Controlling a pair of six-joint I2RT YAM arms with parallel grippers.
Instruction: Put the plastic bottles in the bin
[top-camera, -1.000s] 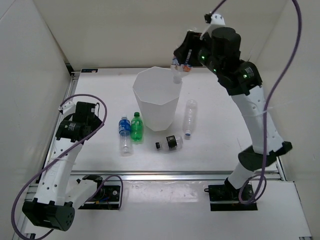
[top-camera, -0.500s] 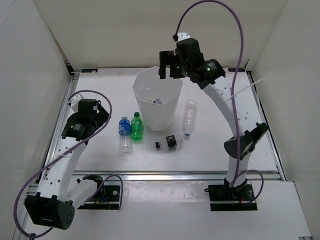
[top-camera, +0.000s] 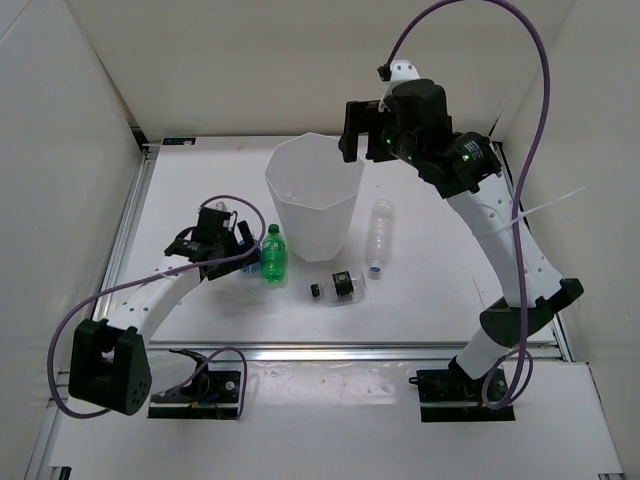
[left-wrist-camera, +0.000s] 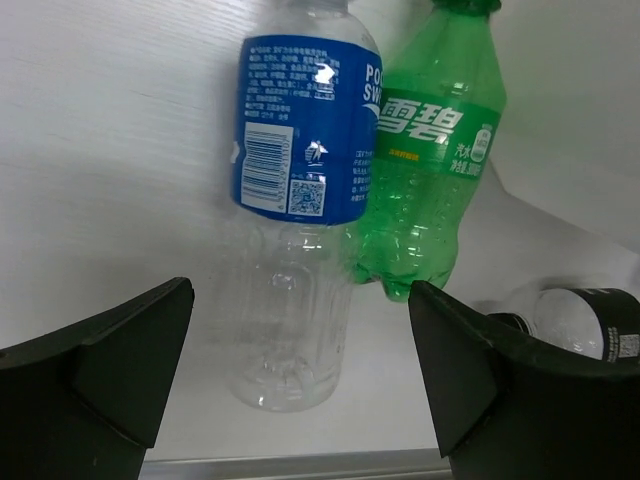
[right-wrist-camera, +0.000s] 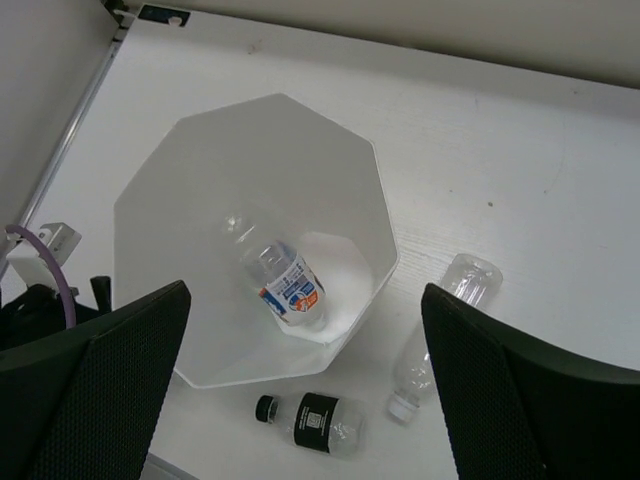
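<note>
The white bin (top-camera: 310, 228) stands mid-table with a clear bottle (right-wrist-camera: 290, 285) lying in its bottom. The right gripper (top-camera: 351, 135) hangs over its rim, spread wide and empty. The left gripper (left-wrist-camera: 300, 292), equally wide and empty, straddles the blue-labelled bottle (left-wrist-camera: 300, 150), which lies touching the green bottle (left-wrist-camera: 430, 150).

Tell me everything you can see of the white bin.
The bin is white translucent plastic, tall, with flat facets, a polygonal rim and walls that taper to a narrower base. It stands upright and open on the table. One small clear bottle with a blue, white and red label lies in its bottom. The green bottle lies close by its left side; contact cannot be judged. The open right gripper hovers above its far rim.
</note>
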